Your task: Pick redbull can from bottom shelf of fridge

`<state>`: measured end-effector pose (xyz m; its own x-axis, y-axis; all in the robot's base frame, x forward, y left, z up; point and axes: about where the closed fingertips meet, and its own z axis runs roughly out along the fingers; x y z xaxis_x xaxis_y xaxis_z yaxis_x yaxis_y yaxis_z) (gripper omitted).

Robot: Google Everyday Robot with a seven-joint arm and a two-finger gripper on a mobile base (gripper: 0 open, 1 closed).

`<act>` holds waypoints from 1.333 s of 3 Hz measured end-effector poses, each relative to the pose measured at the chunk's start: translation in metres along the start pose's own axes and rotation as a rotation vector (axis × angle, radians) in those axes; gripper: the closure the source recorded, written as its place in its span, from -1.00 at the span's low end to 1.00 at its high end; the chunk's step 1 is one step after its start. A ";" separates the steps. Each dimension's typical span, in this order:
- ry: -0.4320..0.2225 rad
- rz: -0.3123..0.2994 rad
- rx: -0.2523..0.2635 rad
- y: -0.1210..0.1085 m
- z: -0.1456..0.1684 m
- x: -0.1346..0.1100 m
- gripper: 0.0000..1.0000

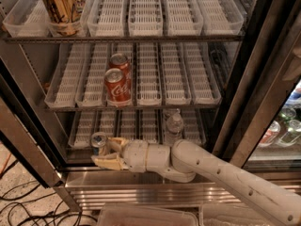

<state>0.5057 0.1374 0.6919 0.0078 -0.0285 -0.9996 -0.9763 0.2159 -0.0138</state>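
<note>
The redbull can, slim with a shiny silver top, is held in my gripper at the front left of the bottom shelf of the fridge. My gripper reaches in from the right at sill level. Its tan fingers are closed around the can's body, one above and one below, so only the can's top and upper part show. The white arm runs from the lower right corner to the gripper.
A clear plastic bottle stands on the bottom shelf, right of the gripper. Two red cola cans sit on the middle shelf and a gold can on the top shelf. A steel sill edges the front. Cables lie on the floor at left.
</note>
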 end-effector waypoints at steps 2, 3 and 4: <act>0.072 0.107 -0.077 0.041 -0.029 -0.031 1.00; 0.073 0.126 -0.098 0.051 -0.042 -0.070 1.00; 0.054 0.113 -0.124 0.051 -0.051 -0.107 1.00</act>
<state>0.4437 0.1014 0.7991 -0.1118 -0.0639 -0.9917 -0.9895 0.0990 0.1052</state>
